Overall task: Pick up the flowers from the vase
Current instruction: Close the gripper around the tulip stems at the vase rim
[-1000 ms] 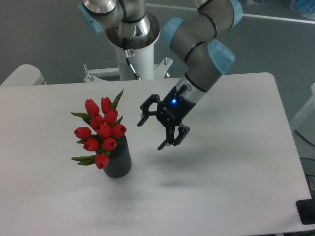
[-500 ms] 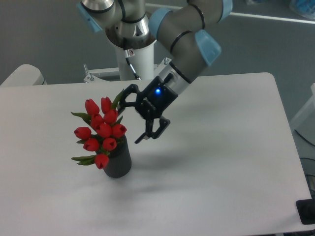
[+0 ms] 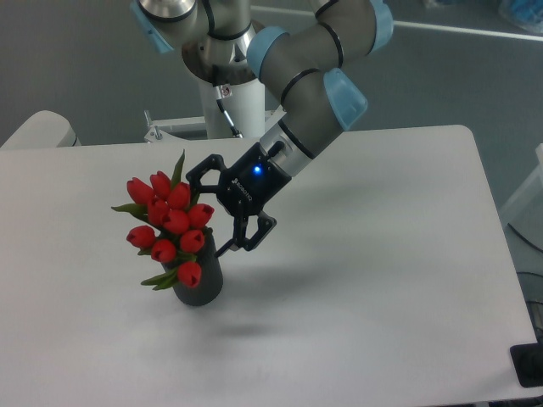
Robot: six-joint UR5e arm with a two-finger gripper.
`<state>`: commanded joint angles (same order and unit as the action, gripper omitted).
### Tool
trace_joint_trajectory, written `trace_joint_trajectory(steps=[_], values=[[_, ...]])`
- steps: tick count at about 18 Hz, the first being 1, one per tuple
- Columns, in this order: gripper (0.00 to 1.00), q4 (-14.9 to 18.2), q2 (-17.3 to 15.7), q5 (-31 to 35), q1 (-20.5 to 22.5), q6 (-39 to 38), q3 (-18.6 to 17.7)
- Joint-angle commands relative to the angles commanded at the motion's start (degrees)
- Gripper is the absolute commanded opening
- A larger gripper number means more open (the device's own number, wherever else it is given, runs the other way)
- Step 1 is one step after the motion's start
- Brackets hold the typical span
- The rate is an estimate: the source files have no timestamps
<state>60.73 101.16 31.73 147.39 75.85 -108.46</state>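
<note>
Red tulip buds, the flowers (image 3: 168, 227), stand bunched in the vase (image 3: 199, 280), which sits on the white table (image 3: 382, 280). My gripper (image 3: 214, 210) comes at the vase from its right, just above its rim, spread wide and holding nothing, one finger beside the upper buds, the other low near the rim. I judge that spread is meant to straddle the stems before closing.

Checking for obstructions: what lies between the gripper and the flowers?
Nothing; in the camera view the open gripper sits right beside the flowers.
</note>
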Motion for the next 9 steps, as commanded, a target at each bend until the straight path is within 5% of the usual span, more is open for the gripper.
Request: trace_joint_trajectory(steps=[9], values=[[1.00, -0.1, 1.1, 0.0, -1.0, -0.1, 0.0]])
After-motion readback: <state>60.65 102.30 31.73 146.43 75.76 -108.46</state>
